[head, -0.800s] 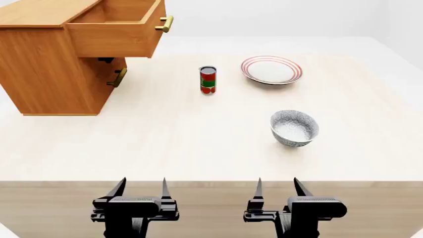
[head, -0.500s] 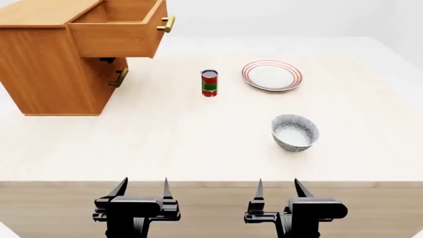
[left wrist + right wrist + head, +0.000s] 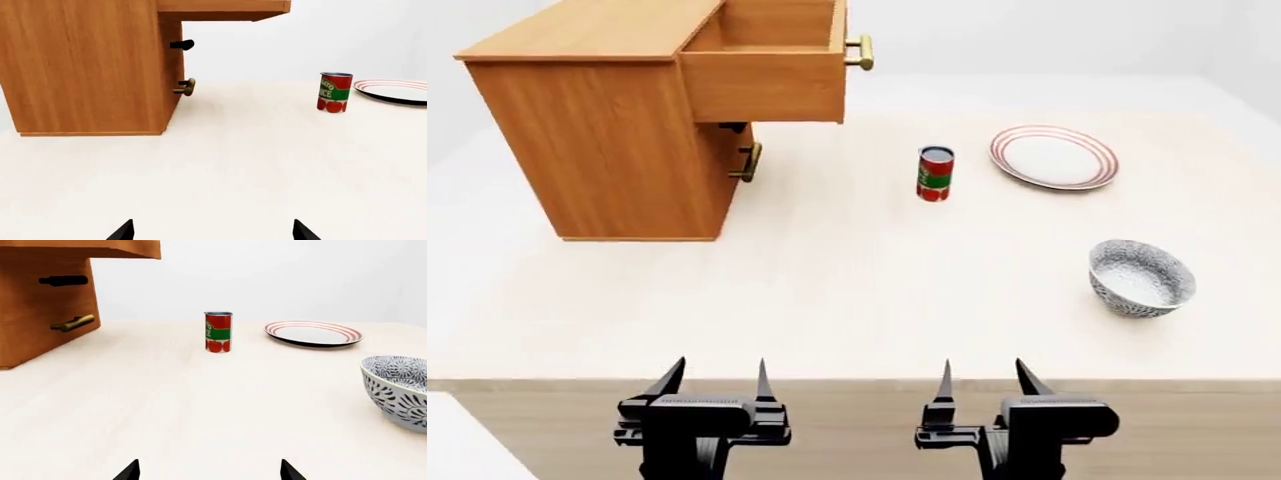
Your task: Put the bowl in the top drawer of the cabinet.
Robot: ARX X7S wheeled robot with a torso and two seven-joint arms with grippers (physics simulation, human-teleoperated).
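The speckled blue-grey bowl (image 3: 1142,277) (image 3: 400,390) sits upright on the pale table at the right, speckled grey inside as well. The orange-brown cabinet (image 3: 614,140) (image 3: 80,65) stands at the back left, and its top drawer (image 3: 767,70) is pulled out, brass handle at the front. Both grippers hang at the table's near edge: my left gripper (image 3: 714,378) (image 3: 212,231) and my right gripper (image 3: 985,378) (image 3: 210,471) are open and hold nothing. The bowl lies ahead and to the right of the right gripper, well apart from it.
A red and green tomato can (image 3: 936,173) (image 3: 218,332) stands mid-table. A flat white plate with red rim rings (image 3: 1054,157) (image 3: 313,334) lies at the back right. The lower drawer's handle (image 3: 749,161) (image 3: 185,87) sticks out under the open drawer.
The head view has swung left: cabinet, can, plate and bowl all appear shifted to the right. Both grippers hold the same pose and stay open.
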